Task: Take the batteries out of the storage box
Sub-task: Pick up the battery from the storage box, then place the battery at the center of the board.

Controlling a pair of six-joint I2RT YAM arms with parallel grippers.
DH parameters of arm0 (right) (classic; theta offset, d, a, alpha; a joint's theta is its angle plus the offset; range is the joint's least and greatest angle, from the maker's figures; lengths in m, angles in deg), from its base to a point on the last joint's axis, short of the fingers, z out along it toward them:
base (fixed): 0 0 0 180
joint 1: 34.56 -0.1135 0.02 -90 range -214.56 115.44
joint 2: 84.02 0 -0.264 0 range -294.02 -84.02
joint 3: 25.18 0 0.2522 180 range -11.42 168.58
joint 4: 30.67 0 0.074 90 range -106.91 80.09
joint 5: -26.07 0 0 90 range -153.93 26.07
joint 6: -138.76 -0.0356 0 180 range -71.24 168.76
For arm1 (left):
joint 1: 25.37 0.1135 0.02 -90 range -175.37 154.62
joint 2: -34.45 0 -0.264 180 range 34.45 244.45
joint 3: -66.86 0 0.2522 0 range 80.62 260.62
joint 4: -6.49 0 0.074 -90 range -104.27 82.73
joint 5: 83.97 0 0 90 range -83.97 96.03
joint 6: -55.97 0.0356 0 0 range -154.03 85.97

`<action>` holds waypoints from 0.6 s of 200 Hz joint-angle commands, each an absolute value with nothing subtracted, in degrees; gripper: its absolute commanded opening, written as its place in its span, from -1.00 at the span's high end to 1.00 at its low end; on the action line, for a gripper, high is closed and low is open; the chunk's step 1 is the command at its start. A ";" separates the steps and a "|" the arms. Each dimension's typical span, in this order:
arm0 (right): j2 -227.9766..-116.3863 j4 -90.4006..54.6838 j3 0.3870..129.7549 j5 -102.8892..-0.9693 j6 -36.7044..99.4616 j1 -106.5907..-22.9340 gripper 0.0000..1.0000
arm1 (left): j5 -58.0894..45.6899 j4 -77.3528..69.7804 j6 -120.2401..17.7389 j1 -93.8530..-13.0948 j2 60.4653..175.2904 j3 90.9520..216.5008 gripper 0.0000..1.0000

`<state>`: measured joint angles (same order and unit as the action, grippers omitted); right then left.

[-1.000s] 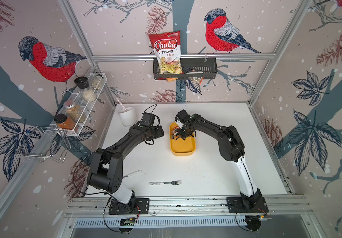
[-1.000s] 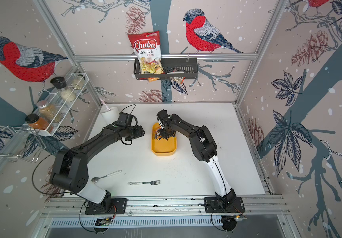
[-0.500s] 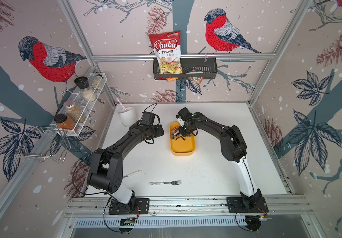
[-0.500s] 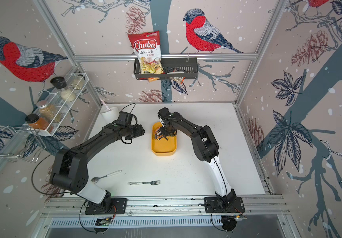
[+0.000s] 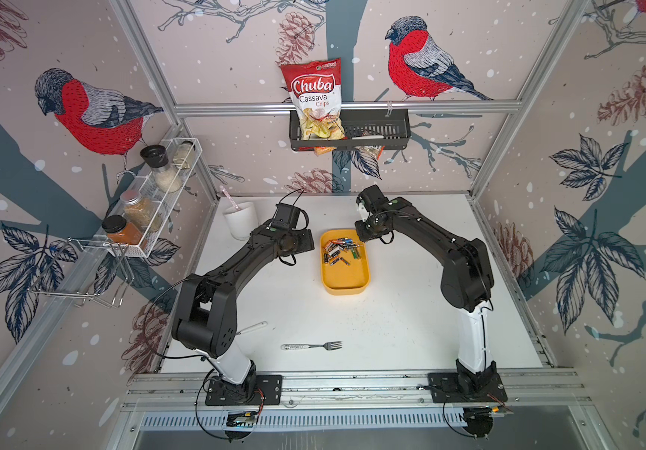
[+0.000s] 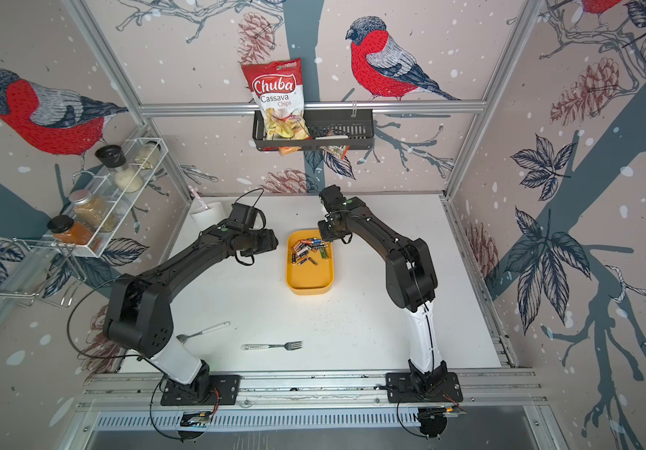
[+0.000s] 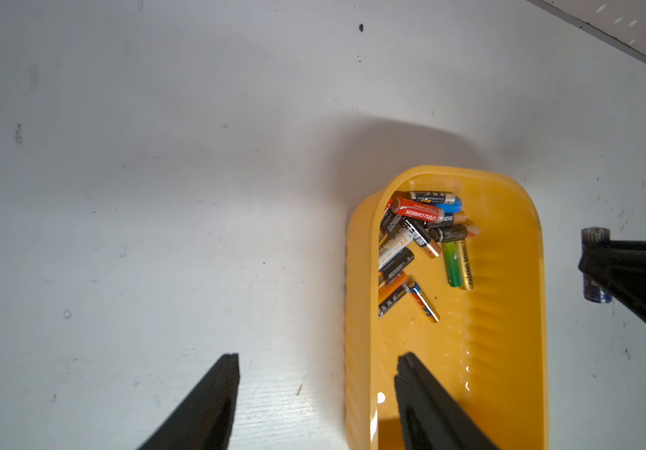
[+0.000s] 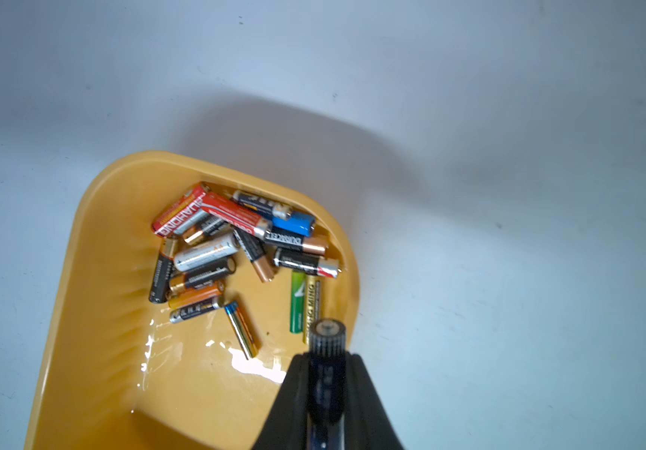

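The yellow storage box (image 5: 346,280) (image 6: 309,278) lies mid-table with several mixed batteries (image 5: 338,249) (image 6: 307,249) (image 8: 235,241) piled in its far half. My right gripper (image 8: 327,356) (image 5: 364,237) is shut on a dark blue battery (image 8: 327,333) (image 7: 594,237), which stands on end above the box's far right corner, at its rim. My left gripper (image 7: 319,366) is open at the box's left side. One finger is over the table and the other over the box's floor (image 7: 500,311), with the left wall between them.
A fork (image 5: 311,346) and a spoon (image 6: 202,332) lie near the table's front. A white cup (image 5: 240,220) stands at the back left. A spice rack (image 5: 150,198) hangs on the left wall and a black basket (image 5: 372,130) with a chips bag on the back wall.
My right gripper has closed on a battery, lifted out of the pile and shifted right to the box's far right corner. The left arm has moved a little.
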<state>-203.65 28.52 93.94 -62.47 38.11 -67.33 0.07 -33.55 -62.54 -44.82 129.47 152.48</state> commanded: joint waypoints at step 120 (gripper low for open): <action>-198.32 18.96 70.23 -64.89 31.32 -62.50 0.62 | 1.15 -36.56 -60.93 -50.51 137.76 162.23 -0.34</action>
